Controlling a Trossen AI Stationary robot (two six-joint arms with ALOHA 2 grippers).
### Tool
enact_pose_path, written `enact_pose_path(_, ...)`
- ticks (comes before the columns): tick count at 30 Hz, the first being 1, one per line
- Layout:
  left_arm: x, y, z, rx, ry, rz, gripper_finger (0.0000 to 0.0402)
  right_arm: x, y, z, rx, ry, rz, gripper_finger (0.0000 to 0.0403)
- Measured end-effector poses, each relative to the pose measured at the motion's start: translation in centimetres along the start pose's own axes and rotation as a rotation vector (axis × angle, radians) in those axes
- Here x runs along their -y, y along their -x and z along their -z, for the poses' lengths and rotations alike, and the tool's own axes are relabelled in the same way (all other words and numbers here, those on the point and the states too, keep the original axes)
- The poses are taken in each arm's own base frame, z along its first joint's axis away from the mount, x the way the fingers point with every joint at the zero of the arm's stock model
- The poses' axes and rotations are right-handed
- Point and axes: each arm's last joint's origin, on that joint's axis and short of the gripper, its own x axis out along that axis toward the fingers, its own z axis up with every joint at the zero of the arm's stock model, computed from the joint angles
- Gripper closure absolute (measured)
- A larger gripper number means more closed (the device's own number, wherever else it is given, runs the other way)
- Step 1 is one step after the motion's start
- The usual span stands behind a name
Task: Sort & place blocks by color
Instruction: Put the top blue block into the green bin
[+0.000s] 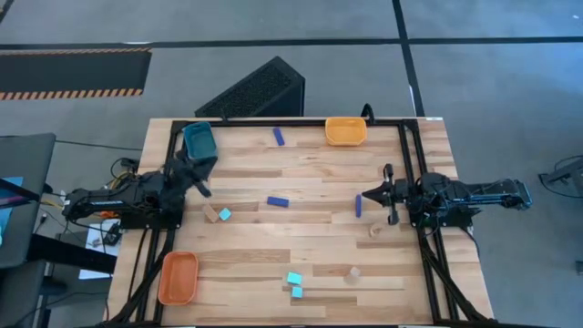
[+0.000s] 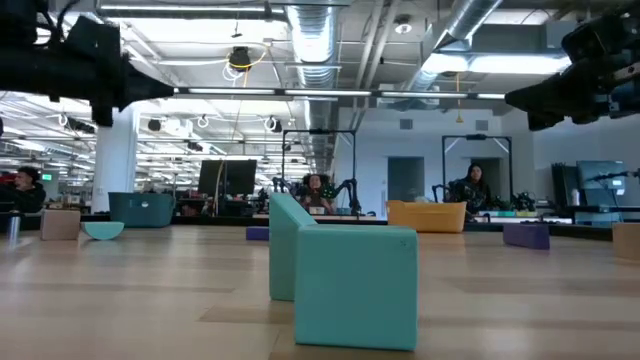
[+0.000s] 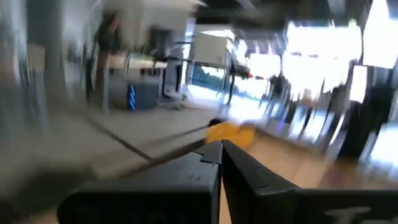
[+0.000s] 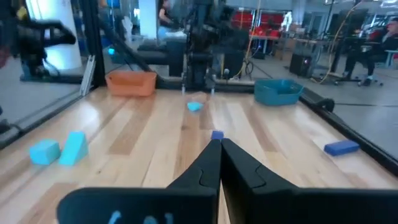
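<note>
- Blocks: 3 dark blue blocks [image 1: 278,201], 3 cyan blocks [image 1: 293,279] and tan blocks [image 1: 211,213] lie scattered on the table [image 1: 310,164].
- Progress: the teal tray [image 1: 199,139], yellow-orange tray [image 1: 346,131] and orange tray [image 1: 178,277] appear empty; all sorting remains.
- Left gripper [image 1: 206,191]: jaws pressed together, holding nothing, near the teal tray.
- Right gripper [image 1: 366,194]: jaws pressed together, beside a blue block.
- Limits: left wrist view is motion-blurred; tan block count uncertain.

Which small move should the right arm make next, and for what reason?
Probably open the right pincer and lower it onto the dark blue block just beside its tip. Its fingers are together and hold nothing, and that block lies loose on the table, outside every tray. The left pincer is moving near the teal tray.
</note>
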Motion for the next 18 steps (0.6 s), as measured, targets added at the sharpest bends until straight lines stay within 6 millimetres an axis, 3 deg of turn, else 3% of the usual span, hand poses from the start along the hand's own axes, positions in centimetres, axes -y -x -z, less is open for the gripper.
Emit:
enact_pose_path(3,-0.3,0.0,-0.1,0.039,0.368,-0.078,0.0401,0.3,0.1,-1.3,0.137,-0.241,0.044,0.0369)
enact_pose_path(5,-0.5,0.0,0.1,0.059,0.466,-0.142,0.0401,0.7,0.2,-1.6,0.195,-0.386,0.116,0.0369)
enact_pose_path(10,-1.0,0.2,0.2,0.163,0.604,-0.289,0.0401,2.1,0.6,-1.9,0.302,-0.481,0.458,0.0369)
enact_pose_path(14,-1.2,0.2,0.2,0.202,0.652,-0.328,0.0401,3.2,0.8,-1.0,0.359,-0.68,0.73,0.0369)
enact_pose_path(18,-1.4,0.2,0.2,0.222,0.612,-0.381,0.0401,3.9,0.5,0.1,0.31,-0.872,0.758,0.0369)
